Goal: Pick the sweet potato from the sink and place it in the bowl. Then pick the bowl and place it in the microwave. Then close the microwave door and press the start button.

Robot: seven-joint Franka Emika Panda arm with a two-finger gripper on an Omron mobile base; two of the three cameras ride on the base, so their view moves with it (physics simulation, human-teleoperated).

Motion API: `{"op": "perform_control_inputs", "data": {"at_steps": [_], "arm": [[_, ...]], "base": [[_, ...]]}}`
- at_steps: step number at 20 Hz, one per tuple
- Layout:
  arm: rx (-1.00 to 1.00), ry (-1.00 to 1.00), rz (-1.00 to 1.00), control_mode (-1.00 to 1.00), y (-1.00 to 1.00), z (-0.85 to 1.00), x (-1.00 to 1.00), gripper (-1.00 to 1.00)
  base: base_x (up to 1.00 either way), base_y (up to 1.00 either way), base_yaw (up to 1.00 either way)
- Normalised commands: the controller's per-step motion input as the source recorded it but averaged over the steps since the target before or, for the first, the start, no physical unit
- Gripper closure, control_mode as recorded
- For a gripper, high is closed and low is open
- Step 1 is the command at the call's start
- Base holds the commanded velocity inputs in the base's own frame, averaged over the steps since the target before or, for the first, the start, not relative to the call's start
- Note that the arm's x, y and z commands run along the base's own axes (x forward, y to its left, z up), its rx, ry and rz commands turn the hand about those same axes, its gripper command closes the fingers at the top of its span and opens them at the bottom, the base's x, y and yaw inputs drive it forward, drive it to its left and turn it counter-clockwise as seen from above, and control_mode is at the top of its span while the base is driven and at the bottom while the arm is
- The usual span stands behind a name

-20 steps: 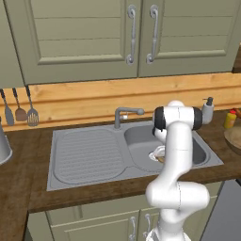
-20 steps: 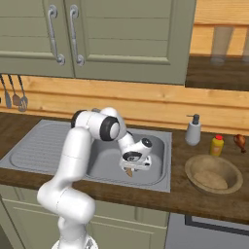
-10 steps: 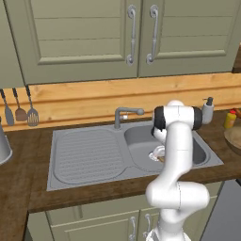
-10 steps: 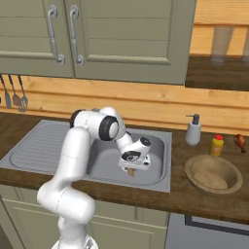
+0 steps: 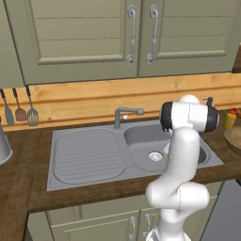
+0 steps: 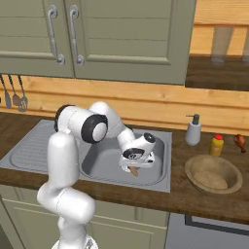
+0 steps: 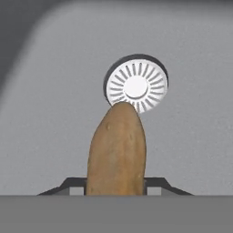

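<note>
My gripper (image 7: 116, 187) is down in the basin of the grey sink (image 6: 102, 164), shut on the orange-brown sweet potato (image 7: 117, 152). The potato stands up between the dark fingertips (image 7: 73, 184), its tip pointing at the round white drain (image 7: 136, 86). From the right base view the sweet potato (image 6: 133, 170) pokes out below the hand, just above the basin floor. The tan wooden bowl (image 6: 192, 168) sits on the counter to the right of the sink and holds nothing. The microwave and its door are out of view.
A curved faucet (image 5: 124, 115) stands behind the basin, with the ribbed drainboard (image 5: 87, 155) to its left. A soap dispenser (image 6: 193, 130) and a yellow bottle (image 6: 216, 145) stand behind the bowl. Utensils (image 5: 21, 110) hang on the wall at left, below sage green cabinets.
</note>
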Motion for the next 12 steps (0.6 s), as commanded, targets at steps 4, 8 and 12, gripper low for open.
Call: {"op": "perform_control_inputs", "data": {"at_steps": [4,8,12], "arm": [[-0.10,-0.01,0.09,-1.00,-0.04,1.00,-0.47,1.00],[-0.05,-0.03,0.08,-1.00,-0.18,1.00,-0.55,1.00],[0.00,0.00,0.07,-1.00,-0.35,1.00,-0.55,1.00]], "base": [[0.00,0.00,0.00],[0.00,0.00,0.00],[0.00,0.00,0.00]]}}
